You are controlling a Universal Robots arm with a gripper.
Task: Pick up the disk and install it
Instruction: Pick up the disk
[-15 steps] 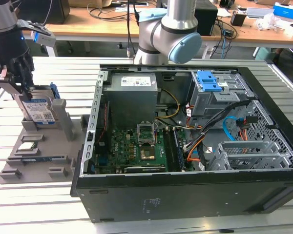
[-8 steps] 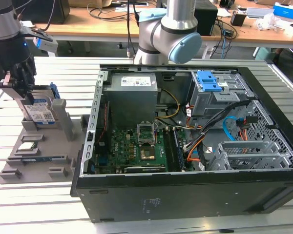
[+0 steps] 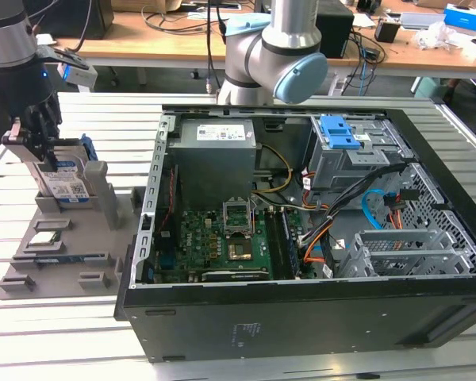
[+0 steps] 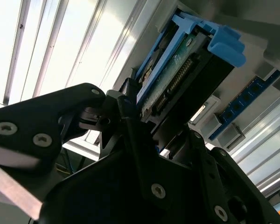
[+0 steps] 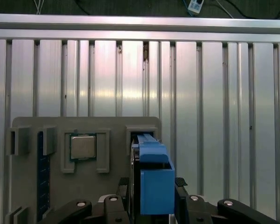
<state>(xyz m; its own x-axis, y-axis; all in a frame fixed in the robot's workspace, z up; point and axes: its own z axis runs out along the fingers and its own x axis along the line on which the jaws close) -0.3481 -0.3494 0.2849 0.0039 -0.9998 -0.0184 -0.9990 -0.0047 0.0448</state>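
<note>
Blue plastic frames the disk (image 3: 67,184), which in the exterior view stands on edge in a grey holder (image 3: 87,234) on the slatted tabletop (image 3: 63,333). It is at that view's left, well apart from the open case (image 3: 301,325). The end effector (image 3: 40,147) is closed on its upper part.

In the second wrist view we see black fingers (image 4: 130,126) pressed against the disk's faces.

In the first wrist view the disk rises between the fingers. Its far end seems seated in the holder's slot, near the chip (image 5: 82,147), though we cannot be sure.
</note>
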